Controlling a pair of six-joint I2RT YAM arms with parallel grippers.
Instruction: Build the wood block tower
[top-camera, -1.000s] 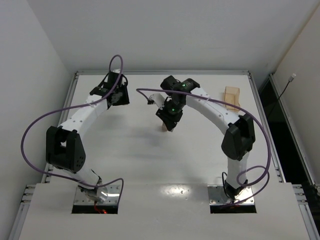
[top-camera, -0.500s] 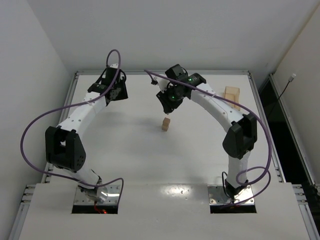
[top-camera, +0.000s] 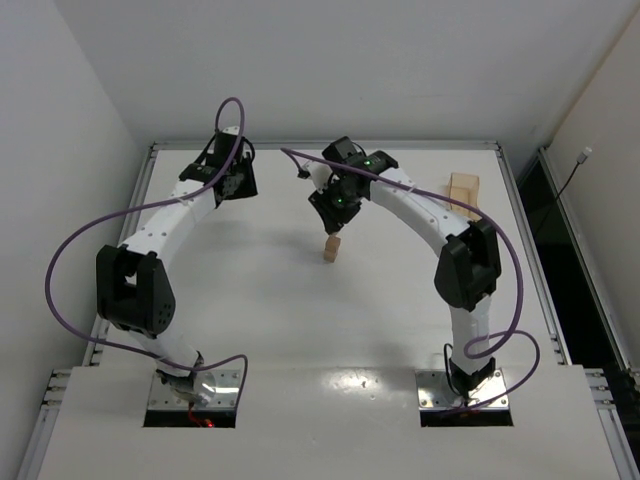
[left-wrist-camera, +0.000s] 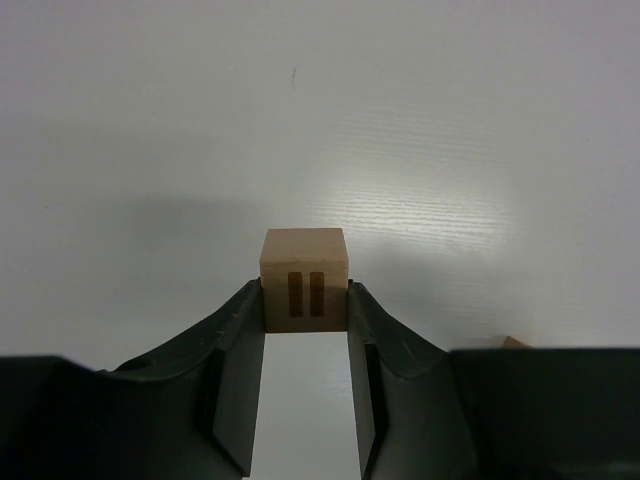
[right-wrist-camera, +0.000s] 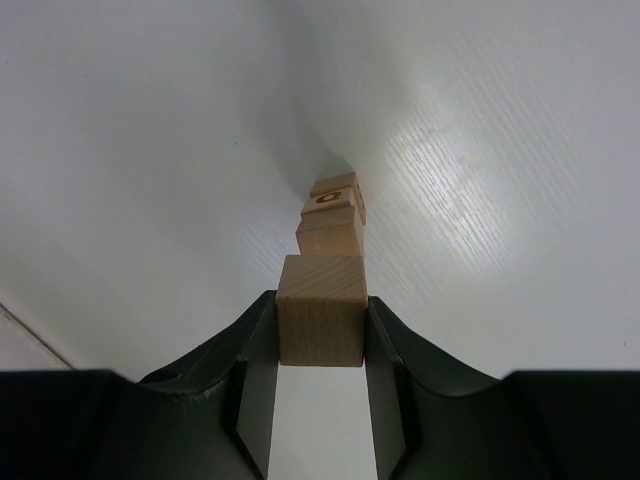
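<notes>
Left hand (left-wrist-camera: 305, 305) is pinching a small pale tan wooden cube with two dark bars (left-wrist-camera: 305, 280) between its black fingers (left-wrist-camera: 240, 345), with the bars facing the wrist camera. That cube is hanging well above the white surface (left-wrist-camera: 450, 150). Seen from overhead, this hand is sitting toward the far left of the surface, at about 10 o'clock from the tower and well apart from it. Right hand (right-wrist-camera: 320, 330) is pinching a plain small pale tan wooden cube (right-wrist-camera: 321, 305), its sides pressed flat against both fingers. Directly beyond that cube, the wrist camera is showing the narrow upright tower of small tan wooden cubes (right-wrist-camera: 330, 232), one cube wide, with three cubes showing and one of them bearing a dark ring-like mark. The held cube is hanging above the tower, clear of its top. Overhead, the tower is standing near the middle of the surface, with the right hand at 12 o'clock from it. Larger flat pale wooden slabs (top-camera: 462, 193) are lying at about 2 o'clock from the tower, near the right edge.
</notes>
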